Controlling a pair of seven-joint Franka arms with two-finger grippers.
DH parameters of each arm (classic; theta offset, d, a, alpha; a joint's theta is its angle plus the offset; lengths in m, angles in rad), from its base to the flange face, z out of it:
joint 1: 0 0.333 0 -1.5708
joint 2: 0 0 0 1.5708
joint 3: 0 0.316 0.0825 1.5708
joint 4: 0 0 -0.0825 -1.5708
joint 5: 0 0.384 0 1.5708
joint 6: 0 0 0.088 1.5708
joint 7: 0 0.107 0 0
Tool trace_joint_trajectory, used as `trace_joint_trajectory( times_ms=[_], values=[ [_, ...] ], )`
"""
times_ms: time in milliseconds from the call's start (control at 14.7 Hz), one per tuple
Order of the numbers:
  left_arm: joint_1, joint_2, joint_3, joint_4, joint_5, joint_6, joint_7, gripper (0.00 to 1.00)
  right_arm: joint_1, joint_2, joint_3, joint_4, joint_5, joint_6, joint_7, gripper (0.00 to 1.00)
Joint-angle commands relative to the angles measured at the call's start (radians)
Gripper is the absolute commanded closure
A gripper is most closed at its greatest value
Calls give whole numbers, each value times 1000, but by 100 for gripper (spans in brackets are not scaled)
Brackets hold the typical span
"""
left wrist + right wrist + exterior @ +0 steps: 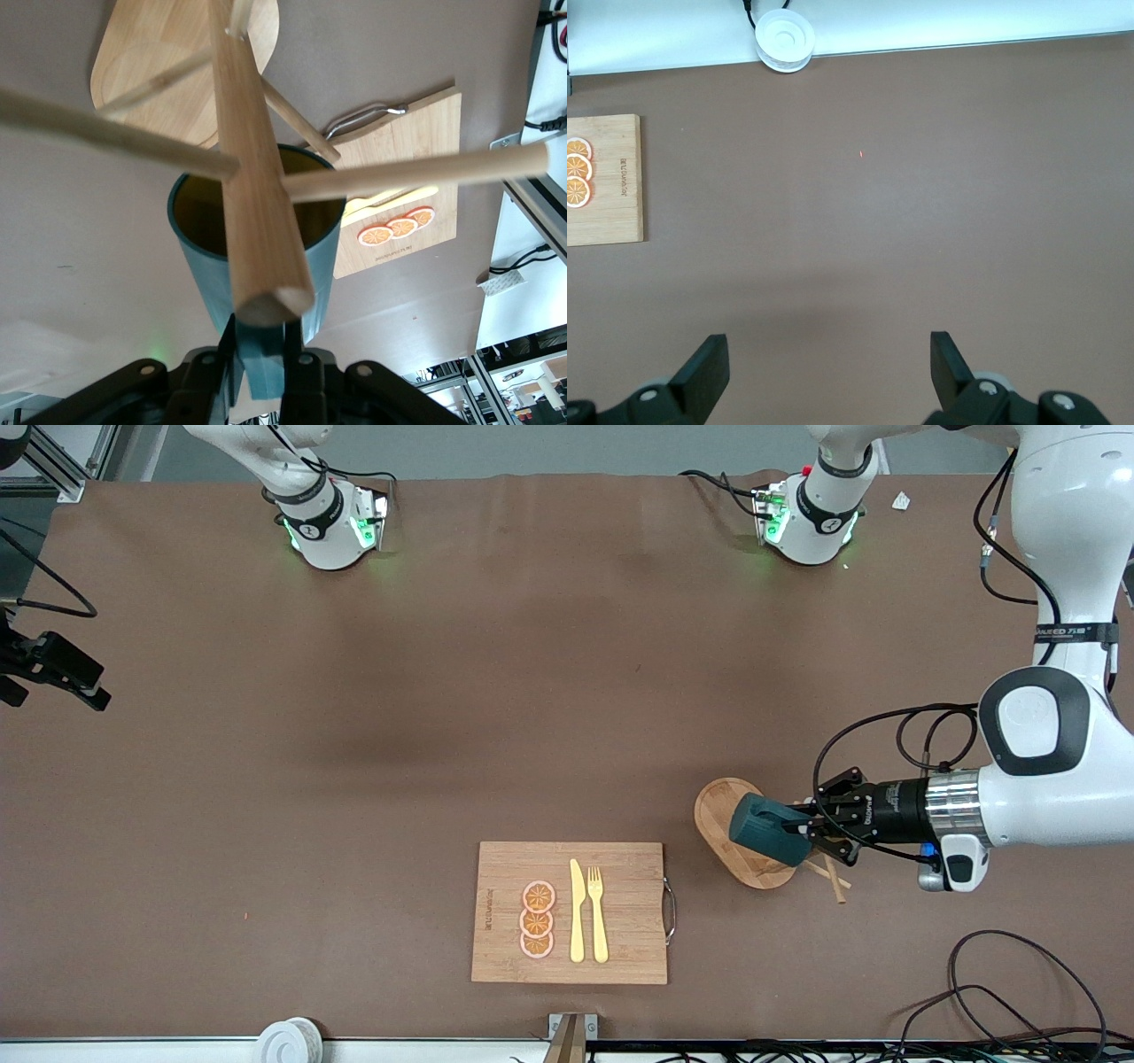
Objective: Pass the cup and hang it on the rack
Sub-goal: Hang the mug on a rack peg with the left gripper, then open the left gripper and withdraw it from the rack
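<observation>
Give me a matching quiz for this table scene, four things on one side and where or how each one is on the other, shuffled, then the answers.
Things:
1. cup
2. right tool
3. orange slices
4. rack

Places or states:
A. open, over bare table
B. stands toward the left arm's end of the table, beside the cutting board
C. lying in a row on the cutting board, next to the yellow knife and fork
D. held by its handle in the left tool, on its side over the rack's base

Pairs: 1-D, 2-A, 3-C, 4-B
</observation>
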Motion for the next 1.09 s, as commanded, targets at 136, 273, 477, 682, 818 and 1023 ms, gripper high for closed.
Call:
trace_joint_trajectory(
  times_ms=[136, 273, 477, 682, 818, 1023],
  values=[
    [27, 12, -7, 5, 3, -8, 6, 97, -21, 6, 19, 12, 1, -10, 3, 0],
    [32, 18, -7, 5, -2, -8, 1, 80, -22, 6, 19, 14, 1, -10, 3, 0],
    [32, 27, -7, 8, 0, -8, -3, 20, -22, 6, 19, 14, 1, -10, 3, 0],
    [27, 16, -14, 10, 0, -9, -5, 0, -21, 6, 19, 14, 1, -10, 3, 0],
    [27, 10, -22, 13, 3, -17, -14, 0, -22, 6, 19, 14, 1, -10, 3, 0],
    [13, -37, -22, 18, 14, -38, -20, 0, -24, 6, 19, 14, 1, -10, 3, 0]
  ],
)
